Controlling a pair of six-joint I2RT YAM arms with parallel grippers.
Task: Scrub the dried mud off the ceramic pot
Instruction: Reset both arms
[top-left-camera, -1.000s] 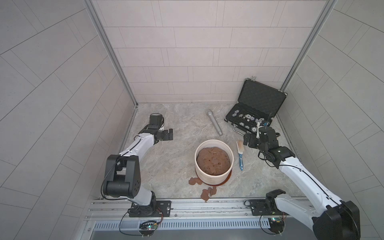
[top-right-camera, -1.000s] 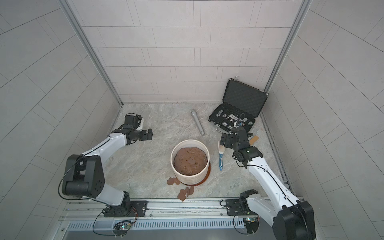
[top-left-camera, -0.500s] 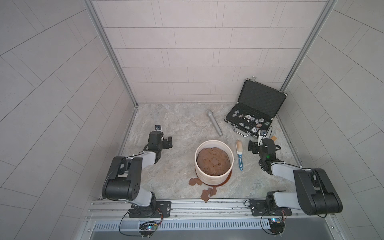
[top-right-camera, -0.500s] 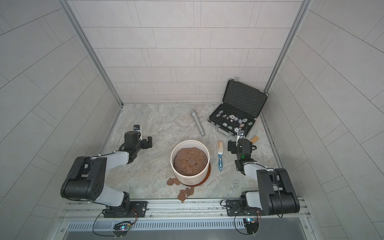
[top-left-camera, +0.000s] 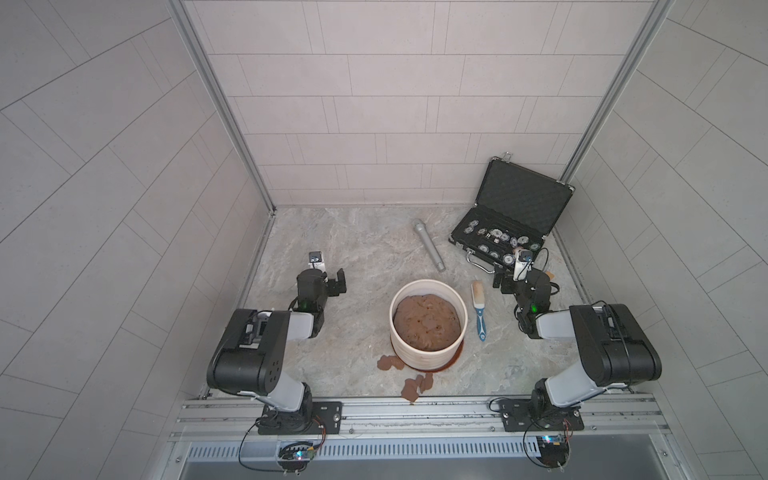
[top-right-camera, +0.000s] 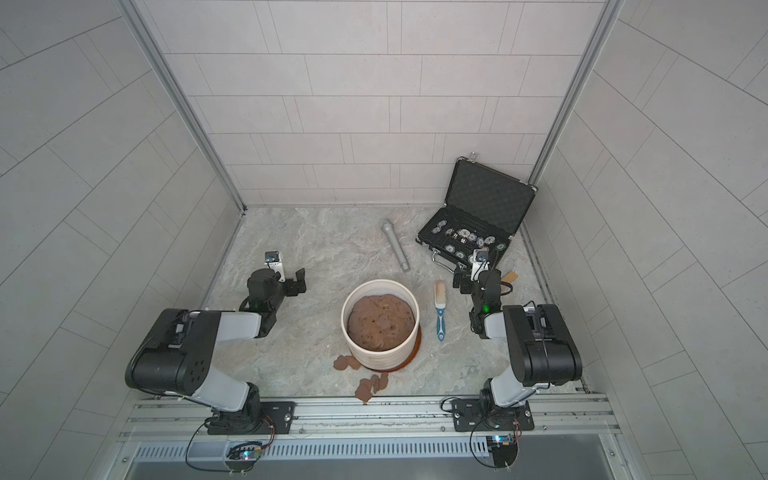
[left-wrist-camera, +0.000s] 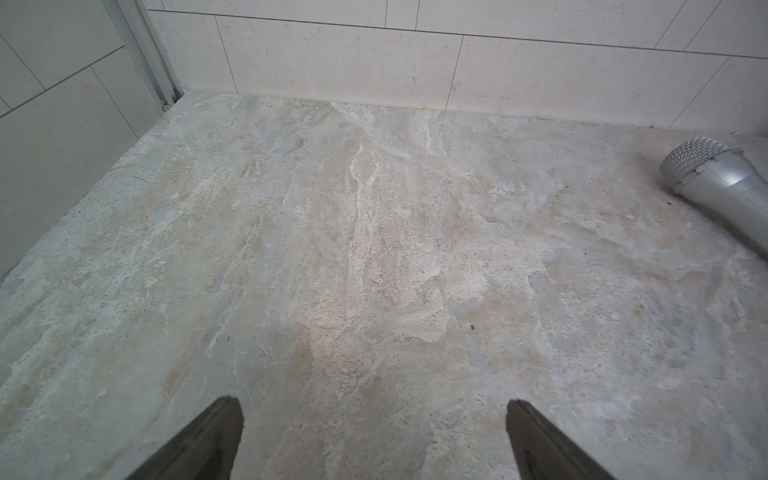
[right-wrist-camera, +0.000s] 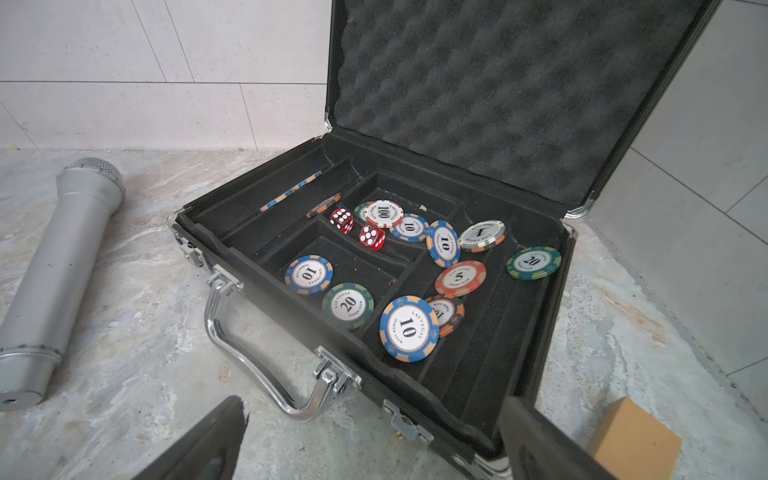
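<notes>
We see the wide cream-white ceramic pot (top-left-camera: 424, 356), heaped with brown soil, standing on its brown saucer at the middle of the grey marbled table (top-left-camera: 357, 249), between the two arms. The dried mud (top-left-camera: 390, 363) lies as flat reddish-brown patches on the table at the pot's near-left foot, with more patches (top-left-camera: 415, 384) nearer the rail. The pot wall we can see looks clean. Both sets of jaws stand wide apart and hold nothing. The left jaws hang over bare table, left of the pot. The right jaws point far, toward the open black case (top-left-camera: 519, 208). The coming move, we judge, turns on the blue-handled scrubbing brush (top-left-camera: 478, 309). It lies just right of the pot with its long axis running near to far, bristle head at the far end. It sits left of the right jaws and slightly nearer, so the right arm is much the closer. Only the top views show pot, mud and brush. The left wrist view shows bare table and the head of a silver microphone (left-wrist-camera: 706, 174), and the right wrist view shows the case's poker chips (right-wrist-camera: 409, 328) and red dice (right-wrist-camera: 372, 237).
</notes>
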